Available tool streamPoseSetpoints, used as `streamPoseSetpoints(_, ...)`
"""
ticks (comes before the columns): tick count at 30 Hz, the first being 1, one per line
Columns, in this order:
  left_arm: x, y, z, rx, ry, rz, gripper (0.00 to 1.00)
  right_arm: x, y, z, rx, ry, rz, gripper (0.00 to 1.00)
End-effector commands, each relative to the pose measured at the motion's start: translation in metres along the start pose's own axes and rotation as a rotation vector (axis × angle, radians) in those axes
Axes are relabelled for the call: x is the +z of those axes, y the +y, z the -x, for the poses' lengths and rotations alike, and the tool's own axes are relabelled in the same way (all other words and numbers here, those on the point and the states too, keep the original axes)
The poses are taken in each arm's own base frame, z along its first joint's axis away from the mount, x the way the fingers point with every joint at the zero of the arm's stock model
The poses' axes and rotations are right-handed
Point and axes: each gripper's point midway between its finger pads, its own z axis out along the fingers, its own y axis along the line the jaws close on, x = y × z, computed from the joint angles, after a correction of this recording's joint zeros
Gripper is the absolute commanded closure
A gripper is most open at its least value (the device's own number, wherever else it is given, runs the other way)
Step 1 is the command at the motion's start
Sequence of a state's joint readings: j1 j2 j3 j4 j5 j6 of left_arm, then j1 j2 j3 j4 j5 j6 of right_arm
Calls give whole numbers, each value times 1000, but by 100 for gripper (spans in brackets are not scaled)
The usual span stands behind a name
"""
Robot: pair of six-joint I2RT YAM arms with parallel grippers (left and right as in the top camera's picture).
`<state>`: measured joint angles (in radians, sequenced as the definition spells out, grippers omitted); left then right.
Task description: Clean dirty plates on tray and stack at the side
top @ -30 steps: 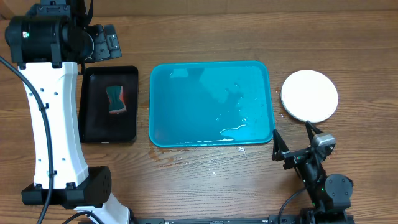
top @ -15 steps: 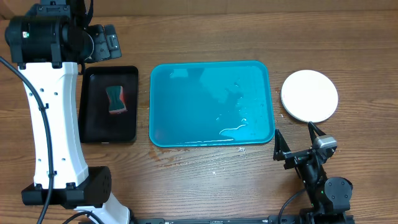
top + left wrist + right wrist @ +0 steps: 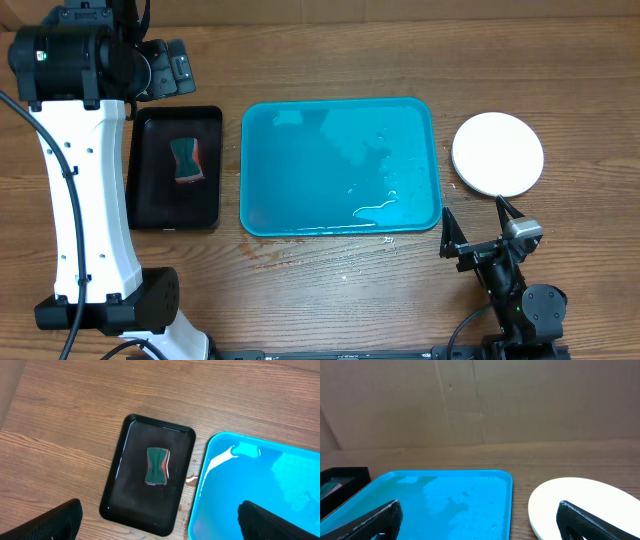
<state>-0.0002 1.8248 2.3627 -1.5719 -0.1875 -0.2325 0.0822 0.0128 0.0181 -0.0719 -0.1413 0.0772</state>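
The turquoise tray (image 3: 300, 215) lies mid-table, wet and holding no plates; it also shows in the left wrist view (image 3: 215, 485) and the right wrist view (image 3: 420, 495). The plates (image 3: 497, 153) sit stacked to the right of the tray, white on top; the stack also shows in the right wrist view (image 3: 570, 497). My right gripper (image 3: 477, 230) is open and empty near the front edge, below the stack. My left gripper (image 3: 160, 522) is open and empty, high above the black tray.
A small black tray (image 3: 150, 200) left of the turquoise tray holds a green and red sponge (image 3: 186, 161). Water drops lie on the wood in front of the turquoise tray. A cardboard wall (image 3: 480, 400) stands at the back.
Nothing has moved.
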Motion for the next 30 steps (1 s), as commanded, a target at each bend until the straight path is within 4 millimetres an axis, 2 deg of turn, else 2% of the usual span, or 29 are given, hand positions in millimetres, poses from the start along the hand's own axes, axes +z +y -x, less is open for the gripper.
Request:
streamPoseSetpoints(1,5,-1,0,1,11,-1,0,0,0,-2,-4,-3,-1,0)
streamPoseSetpoints(4,5,-4,0,7,10,-5,0,0,0,-2,-4,-3,-1,0)
streamPoseSetpoints(7,-9,-10,-1,21,-20,-25,0,0,0,-2,-4,-3,-1,0)
streamPoseSetpoints(11,-49,-23,-12,60,-89,-78,0,0,0,-2,-4,-3,-1,0)
streamPoseSetpoints(14,-82,-29,-31,93,-139,-124,1,0,0,-2,-4,-3,-1,0)
streamPoseSetpoints(17,-102,-17,-53,95,-159,-135,0,0,0,-2,-4,-3,-1,0)
streamPoseSetpoints(24,-118,13,-110,87,-153,-126,0,0,0,-2,-4,-3,-1,0)
streamPoseSetpoints(30,-144,40,-136,51,-266,-112,0,0,0,-2,-4,-3,-1,0)
